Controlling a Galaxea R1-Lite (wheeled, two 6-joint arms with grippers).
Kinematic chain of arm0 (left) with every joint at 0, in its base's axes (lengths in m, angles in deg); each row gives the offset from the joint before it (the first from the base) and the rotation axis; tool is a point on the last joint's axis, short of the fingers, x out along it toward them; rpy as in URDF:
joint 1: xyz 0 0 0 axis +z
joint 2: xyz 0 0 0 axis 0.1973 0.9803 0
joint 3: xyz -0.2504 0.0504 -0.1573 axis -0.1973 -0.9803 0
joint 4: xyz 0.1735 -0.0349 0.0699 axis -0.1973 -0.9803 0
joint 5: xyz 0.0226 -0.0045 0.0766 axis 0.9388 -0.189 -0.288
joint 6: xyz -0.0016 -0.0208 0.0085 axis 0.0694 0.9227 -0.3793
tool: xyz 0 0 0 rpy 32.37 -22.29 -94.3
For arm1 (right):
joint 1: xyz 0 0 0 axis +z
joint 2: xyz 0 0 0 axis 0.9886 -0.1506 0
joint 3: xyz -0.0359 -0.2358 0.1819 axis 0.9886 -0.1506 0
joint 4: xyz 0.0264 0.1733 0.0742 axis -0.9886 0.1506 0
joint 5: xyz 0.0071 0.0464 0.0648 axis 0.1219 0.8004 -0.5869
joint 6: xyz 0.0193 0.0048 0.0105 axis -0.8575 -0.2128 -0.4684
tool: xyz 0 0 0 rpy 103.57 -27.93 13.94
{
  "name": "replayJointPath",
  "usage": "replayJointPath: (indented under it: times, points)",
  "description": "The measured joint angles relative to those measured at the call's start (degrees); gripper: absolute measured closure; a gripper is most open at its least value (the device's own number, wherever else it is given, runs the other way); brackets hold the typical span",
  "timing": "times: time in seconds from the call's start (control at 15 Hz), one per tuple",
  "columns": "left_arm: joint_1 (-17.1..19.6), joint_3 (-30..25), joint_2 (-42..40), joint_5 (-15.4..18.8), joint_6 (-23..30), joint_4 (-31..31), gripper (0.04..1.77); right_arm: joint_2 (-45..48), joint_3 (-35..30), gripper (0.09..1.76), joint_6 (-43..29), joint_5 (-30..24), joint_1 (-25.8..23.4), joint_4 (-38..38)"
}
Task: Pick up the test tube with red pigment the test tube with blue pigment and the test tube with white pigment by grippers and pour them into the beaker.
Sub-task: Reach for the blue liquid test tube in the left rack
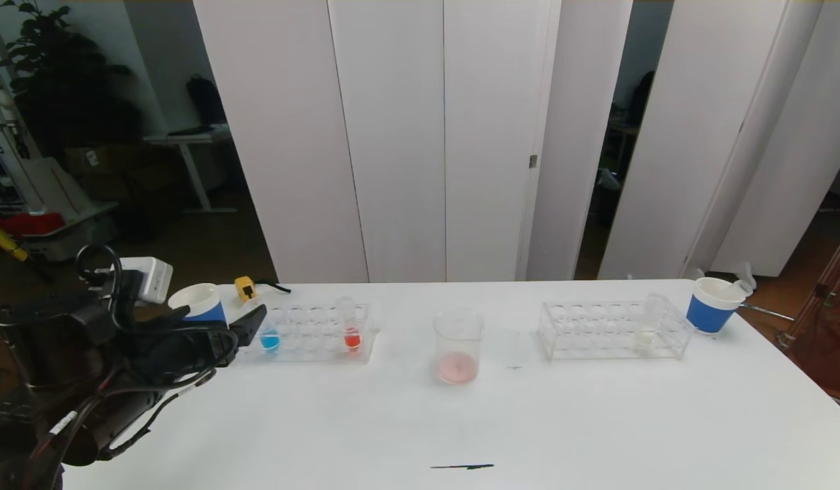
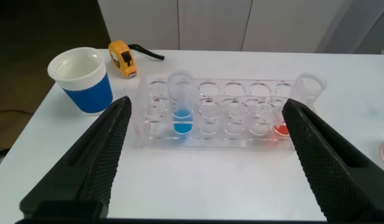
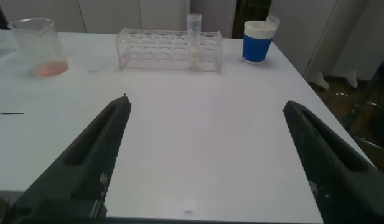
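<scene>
Blue-pigment test tube [image 2: 181,104] stands upright in my left rack [image 2: 210,115], the red tube [image 1: 351,325] at that rack's other end. Between the racks the beaker [image 1: 458,346] holds a pinkish pool. White-pigment tube [image 3: 194,41] sits in the right rack [image 3: 168,50]. My left gripper [image 2: 207,152] hovers spread just before the left rack; my right gripper [image 3: 207,158] is spread too, gripping nothing.

Head overlooks table [image 1: 596,422]; wrists low, near.
</scene>
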Motion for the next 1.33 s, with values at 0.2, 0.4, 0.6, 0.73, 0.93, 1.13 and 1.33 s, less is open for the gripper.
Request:
replayJointPath:
  times: [0.2,0.4,0.6,0.73,0.93,1.13,1.33]
  points:
    - [0.8,-2.2,6.1,1.4,0.0,6.4,0.08,0.0,0.0,0.10,0.0,0.0,0.0,0.0]
    - [1.9,-2.9,13.0,2.0,0.0,13.4,0.08,0.0,0.0,0.10,0.0,0.0,0.0,0.0]
    - [3.0,-1.7,19.5,3.0,-0.5,18.6,0.08,0.0,0.0,0.10,0.0,0.0,0.0,0.0]
    - [3.4,1.2,22.5,3.5,-0.7,19.3,0.08,0.0,0.0,0.10,0.0,0.0,0.0,0.0]
    - [4.1,6.6,25.2,3.5,-0.7,18.9,0.08,0.0,0.0,0.10,0.0,0.0,0.0,0.0]
    - [4.9,11.0,27.5,3.2,-0.7,17.8,0.08,0.0,0.0,0.10,0.0,0.0,0.0,0.0]
    - [5.8,13.2,29.4,3.4,-0.7,17.4,0.08,0.0,0.0,0.10,0.0,0.0,0.0,0.0]
